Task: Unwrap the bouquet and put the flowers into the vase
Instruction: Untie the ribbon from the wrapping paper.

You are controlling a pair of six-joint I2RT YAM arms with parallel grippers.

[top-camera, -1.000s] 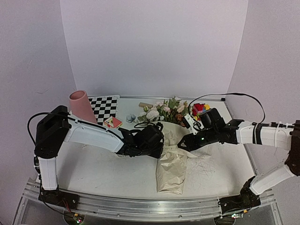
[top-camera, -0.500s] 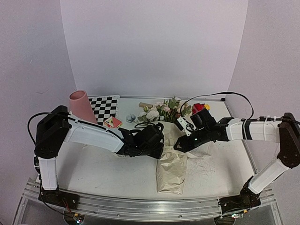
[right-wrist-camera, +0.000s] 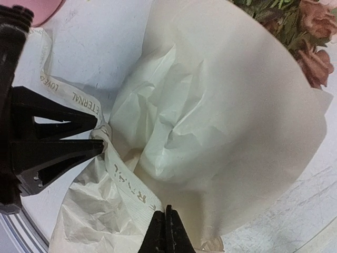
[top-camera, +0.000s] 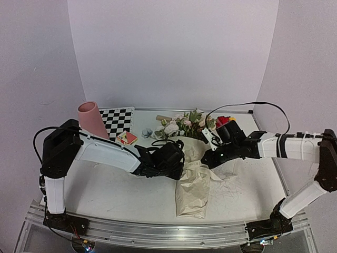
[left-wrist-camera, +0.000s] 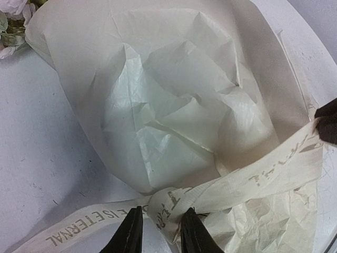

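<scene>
The left gripper (left-wrist-camera: 161,213), fingers narrowly parted, pinches the knot (left-wrist-camera: 164,203) of a cream printed ribbon (left-wrist-camera: 274,168) lying against the left edge of the crumpled kraft paper (left-wrist-camera: 174,95). The right gripper (right-wrist-camera: 165,215), fingers pressed together, nips the ribbon's free end to the right of the knot, and the strip runs between the two. The bouquet (top-camera: 190,174) lies mid-table (top-camera: 105,195), paper toward the near edge and the flowers (top-camera: 181,125) toward the far side. The vase (top-camera: 92,118) stands far left, well apart, beside a checkerboard (top-camera: 118,120).
</scene>
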